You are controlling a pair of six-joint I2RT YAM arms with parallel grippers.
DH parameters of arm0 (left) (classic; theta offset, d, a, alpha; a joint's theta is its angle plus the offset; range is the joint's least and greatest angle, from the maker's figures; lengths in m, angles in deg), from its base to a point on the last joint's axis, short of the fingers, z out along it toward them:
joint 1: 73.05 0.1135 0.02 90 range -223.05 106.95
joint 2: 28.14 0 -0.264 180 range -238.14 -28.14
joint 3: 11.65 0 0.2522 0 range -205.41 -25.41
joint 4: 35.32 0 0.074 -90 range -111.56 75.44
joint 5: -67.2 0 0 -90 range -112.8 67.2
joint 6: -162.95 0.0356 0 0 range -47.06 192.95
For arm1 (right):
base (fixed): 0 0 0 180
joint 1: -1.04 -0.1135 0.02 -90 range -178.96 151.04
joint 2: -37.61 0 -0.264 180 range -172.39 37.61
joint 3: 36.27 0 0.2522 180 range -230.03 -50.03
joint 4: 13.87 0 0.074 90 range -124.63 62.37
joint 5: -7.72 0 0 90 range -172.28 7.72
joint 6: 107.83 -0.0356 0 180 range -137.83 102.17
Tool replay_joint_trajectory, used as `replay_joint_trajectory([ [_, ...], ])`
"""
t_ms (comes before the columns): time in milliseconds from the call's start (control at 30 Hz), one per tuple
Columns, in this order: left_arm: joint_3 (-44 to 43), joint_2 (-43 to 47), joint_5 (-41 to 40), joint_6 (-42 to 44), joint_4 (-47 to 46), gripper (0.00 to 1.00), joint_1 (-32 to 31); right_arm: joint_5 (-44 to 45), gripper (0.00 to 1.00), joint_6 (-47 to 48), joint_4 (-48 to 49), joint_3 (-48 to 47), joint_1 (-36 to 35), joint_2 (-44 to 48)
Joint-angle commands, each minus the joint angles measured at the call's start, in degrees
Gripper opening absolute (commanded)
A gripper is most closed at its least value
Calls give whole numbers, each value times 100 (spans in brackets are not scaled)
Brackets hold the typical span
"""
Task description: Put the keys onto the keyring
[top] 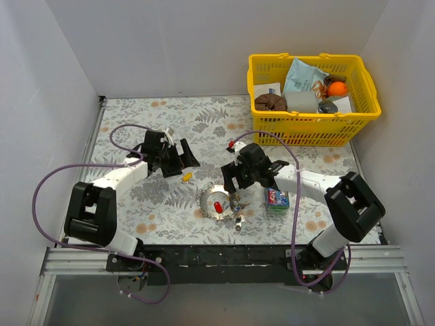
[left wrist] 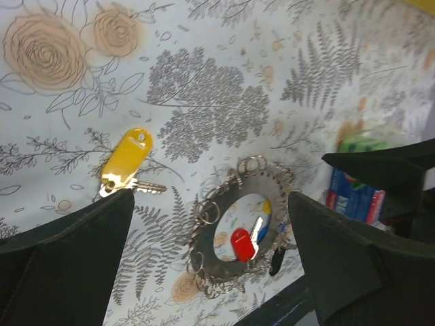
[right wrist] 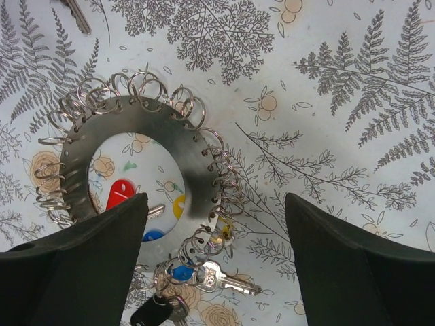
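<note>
The keyring (top: 219, 202) is a flat metal ring edged with many small split rings, lying on the floral cloth. A red key (top: 217, 206) lies in its hole. Blue and black keys (top: 238, 222) hang at its near right edge. A yellow key (top: 186, 176) lies loose to its left. My left gripper (top: 180, 165) is open and empty above the yellow key (left wrist: 126, 161), with the keyring (left wrist: 204, 255) ahead of it. My right gripper (top: 243, 182) is open and empty over the keyring's right edge (right wrist: 163, 129). It sees the red key (right wrist: 119, 193), blue key (right wrist: 180, 273) and black key (right wrist: 149, 314).
A blue-green snack packet (top: 276, 199) lies just right of the keyring, beside my right arm. A yellow basket (top: 309, 125) holding several items stands at the back right. White walls close in the left, back and right sides.
</note>
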Motion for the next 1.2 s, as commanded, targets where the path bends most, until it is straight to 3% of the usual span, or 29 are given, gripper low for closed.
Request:
replay_joint_trajectory([
  [0, -271, -63, -819, 293, 856, 98, -204, -192, 86, -21, -96, -309, -30, -96],
  [200, -447, -37, -915, 372, 1059, 98, -520, -158, 73, -12, -289, -178, -100, 105],
  [400, -395, 112, -1047, 179, 849, 98, -986, 36, 73, 128, -368, 139, -521, 510],
  [533, -193, 603, -1767, -137, 646, 98, -1162, -96, 73, 181, -176, 324, -795, 720],
  [667, 264, 1656, -2478, -366, 331, 98, -1162, 18, 73, 128, -44, 420, -953, 844],
  [900, 879, 2818, -2436, -638, -435, 98, -1145, 176, 73, 163, -123, 175, -971, 668],
  [1167, 485, 2337, -2392, -358, 109, 98, -1145, 177, 73, 128, -88, -28, -971, 528],
])
